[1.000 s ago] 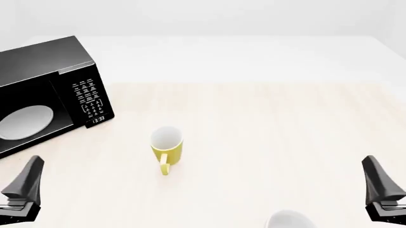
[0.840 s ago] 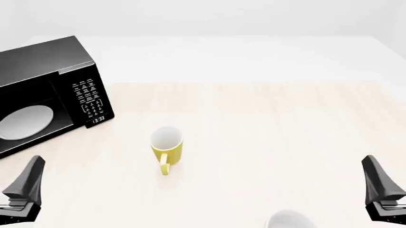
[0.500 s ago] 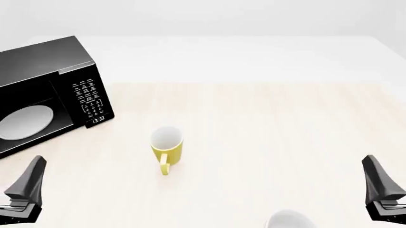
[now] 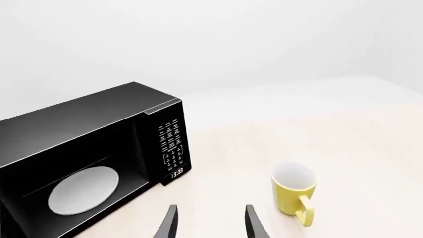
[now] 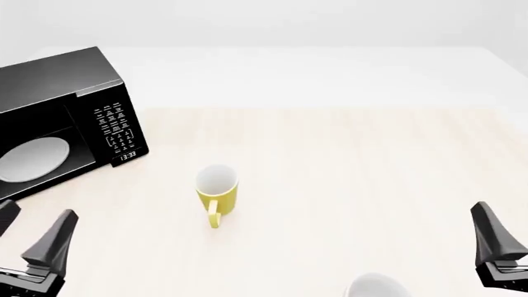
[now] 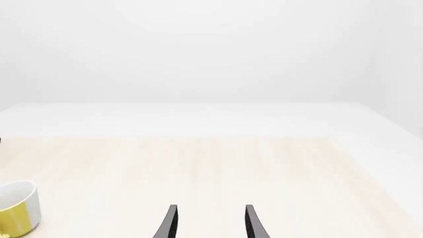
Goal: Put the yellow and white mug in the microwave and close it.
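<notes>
The yellow and white mug [image 5: 216,195] stands upright on the light wooden table, its handle turned toward my side; it also shows in the left wrist view [image 4: 292,191] and at the edge of the right wrist view [image 6: 17,210]. The black microwave [image 5: 62,124] sits at the far left, its white turntable plate [image 4: 84,190] showing in the front opening. My left gripper [image 5: 39,213] is open and empty, low at the near left, well short of the mug. My right gripper [image 5: 503,223] is open and empty at the near right.
A white rounded cup [image 5: 375,286] peeks in at the near edge, right of centre. The keypad panel and clock [image 5: 117,133] face the table's middle. Bare tabletop [image 5: 355,167] stretches between the mug and the right gripper.
My left gripper has shifted to the right, and its second finger now shows at the front view's left edge. The mug, the microwave and the right gripper have not moved.
</notes>
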Available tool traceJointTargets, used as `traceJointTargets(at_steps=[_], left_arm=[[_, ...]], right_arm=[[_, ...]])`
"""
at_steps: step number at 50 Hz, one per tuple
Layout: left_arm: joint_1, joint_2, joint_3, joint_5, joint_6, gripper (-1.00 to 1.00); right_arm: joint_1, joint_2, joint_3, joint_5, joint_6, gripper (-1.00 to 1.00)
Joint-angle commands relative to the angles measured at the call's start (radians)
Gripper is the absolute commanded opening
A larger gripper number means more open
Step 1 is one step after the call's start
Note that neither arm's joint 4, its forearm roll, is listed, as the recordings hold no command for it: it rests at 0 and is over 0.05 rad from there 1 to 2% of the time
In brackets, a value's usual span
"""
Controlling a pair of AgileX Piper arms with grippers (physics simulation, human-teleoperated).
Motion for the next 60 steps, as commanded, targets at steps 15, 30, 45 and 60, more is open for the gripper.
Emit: traceJointTargets(at_steps=[15,30,45,60], left_arm=[[-0.163,0.219,-0.053,-0.045,-0.073,1.0],[-0.257,0.449,-0.084,-0.163,-0.14,1.0],[-0.328,0.69,-0.129,-0.274,-0.221,1.0],[-0.359,0.918,-0.17,-0.376,-0.336,1.0]], right_arm=[[0.0,-0.002,0.001,0.0,0.0,1.0],[0.0,-0.001,0.001,0.0,0.0,1.0],[0.0,-0.001,0.001,0.0,0.0,1.0],[0.0,-0.001,0.001,0.0,-0.001,1.0]])
